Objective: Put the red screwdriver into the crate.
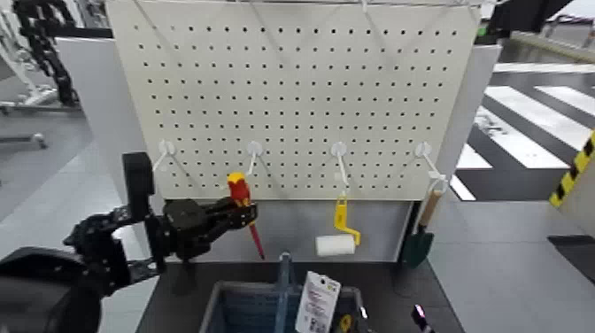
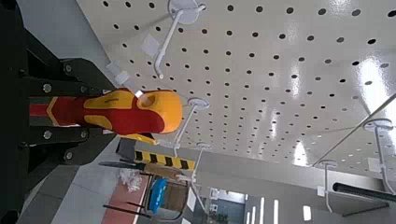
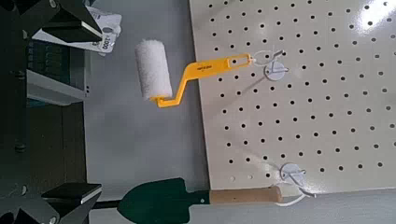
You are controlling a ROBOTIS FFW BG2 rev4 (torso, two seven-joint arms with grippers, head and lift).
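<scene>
From the head view, the slim red screwdriver with its yellow-banded handle (image 1: 241,202) hangs upright in front of the cream perforated pegboard (image 1: 292,89), its thin red shaft pointing down, while the black left gripper (image 1: 237,215) pinches its handle from the left; near and lower, the dark blue-grey gridded plastic crate (image 1: 232,309) with a white tag is cut off by the frame edge, as is the right gripper (image 1: 421,317). The left wrist view shows the red and yellow handle (image 2: 117,111) clamped between dark fingers (image 2: 58,73), the shaft hidden. In the right wrist view the yellow-handled white paint roller (image 3: 173,74) and wooden-handled dark green trowel (image 3: 201,198) hang on the pegboard (image 3: 308,103), and the right gripper's fingers stand wide open.
</scene>
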